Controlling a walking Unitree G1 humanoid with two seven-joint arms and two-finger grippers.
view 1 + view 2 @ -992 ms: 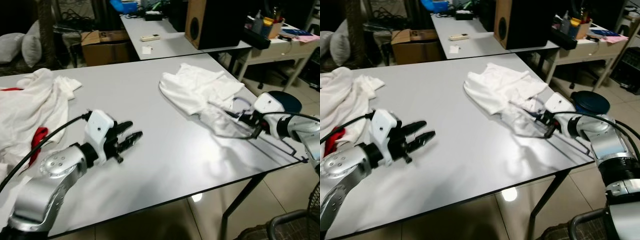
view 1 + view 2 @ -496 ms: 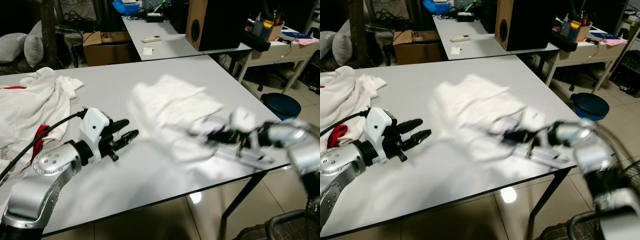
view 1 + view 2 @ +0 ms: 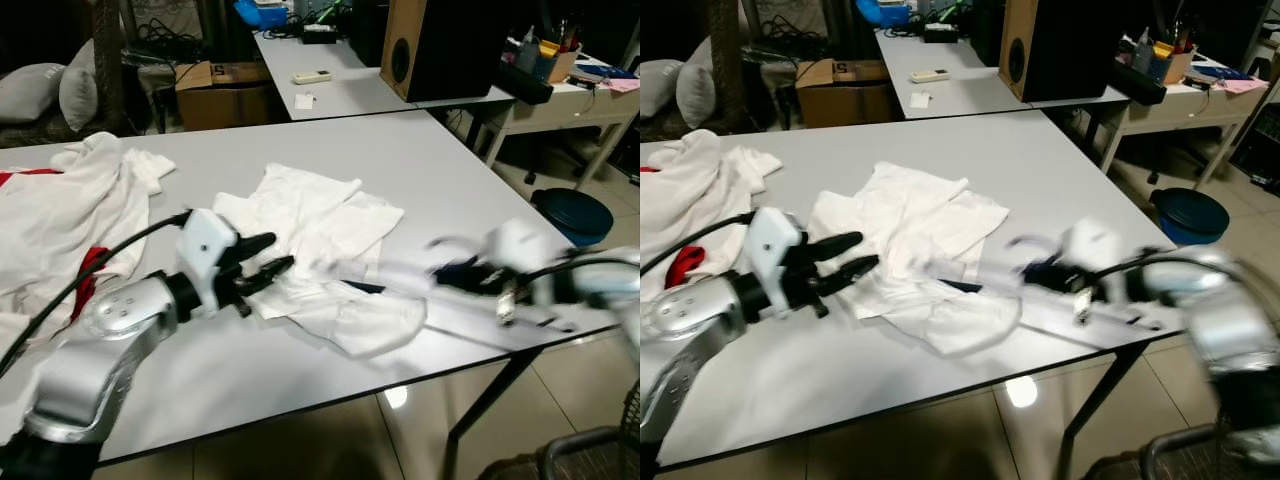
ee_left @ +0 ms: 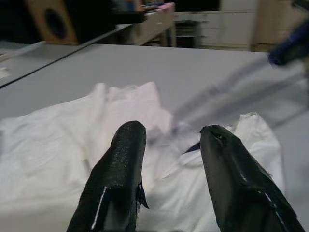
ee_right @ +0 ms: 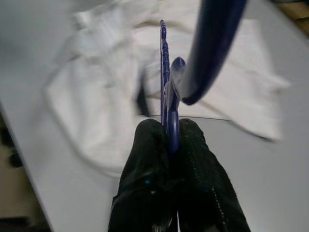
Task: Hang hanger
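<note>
A crumpled white shirt (image 3: 320, 240) lies in the middle of the grey table (image 3: 450, 170). My right gripper (image 3: 455, 275), blurred by motion, is at the shirt's right side. In the right wrist view this gripper (image 5: 169, 128) is shut on a blue hanger (image 5: 164, 72), whose thin bar runs forward over the shirt (image 5: 96, 92) while its thick hook (image 5: 212, 43) curves up. My left gripper (image 3: 268, 262) is open at the shirt's left edge. Its two black fingers (image 4: 120, 159) hover just above the cloth (image 4: 58, 145) with nothing between them.
A pile of white clothes with a red piece (image 3: 60, 220) covers the table's left end. Behind stands a second table with a speaker (image 3: 440, 45), and a cardboard box (image 3: 225, 85) beside it. A blue bin (image 3: 570, 215) is on the floor at right, past the table's edge.
The right gripper has swept left with the hanger, dragging the shirt from the table's right side to the middle. The shirt now lies under the open left gripper.
</note>
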